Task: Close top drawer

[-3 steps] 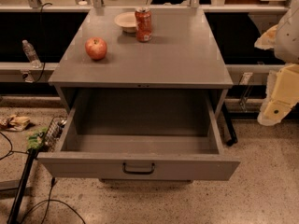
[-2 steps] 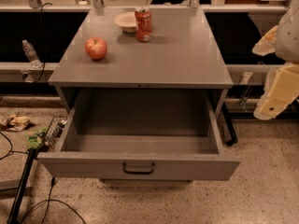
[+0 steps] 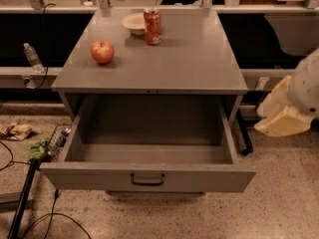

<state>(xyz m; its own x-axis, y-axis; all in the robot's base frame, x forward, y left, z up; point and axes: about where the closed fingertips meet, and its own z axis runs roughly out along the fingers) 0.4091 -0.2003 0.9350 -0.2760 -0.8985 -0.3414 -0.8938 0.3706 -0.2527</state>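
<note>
The top drawer (image 3: 147, 177) is pulled far out of the grey cabinet (image 3: 149, 59). It is wide, deep and empty inside, and its flat front carries a dark bail handle (image 3: 147, 180) at the centre. My gripper (image 3: 280, 114), cream coloured, hangs at the right edge of the view. It is beside the cabinet's right side, level with the drawer's right wall and apart from it. It holds nothing that I can see.
On the cabinet top stand a red apple (image 3: 102, 52), a red can (image 3: 152, 26) and a small white bowl (image 3: 133, 22). A plastic bottle (image 3: 33, 58) stands at the left. Cables, a black pole (image 3: 22, 198) and litter lie on the floor at the left.
My gripper and arm have moved down and slightly left along the cabinet's right side. The drawer stays open at the same extent.
</note>
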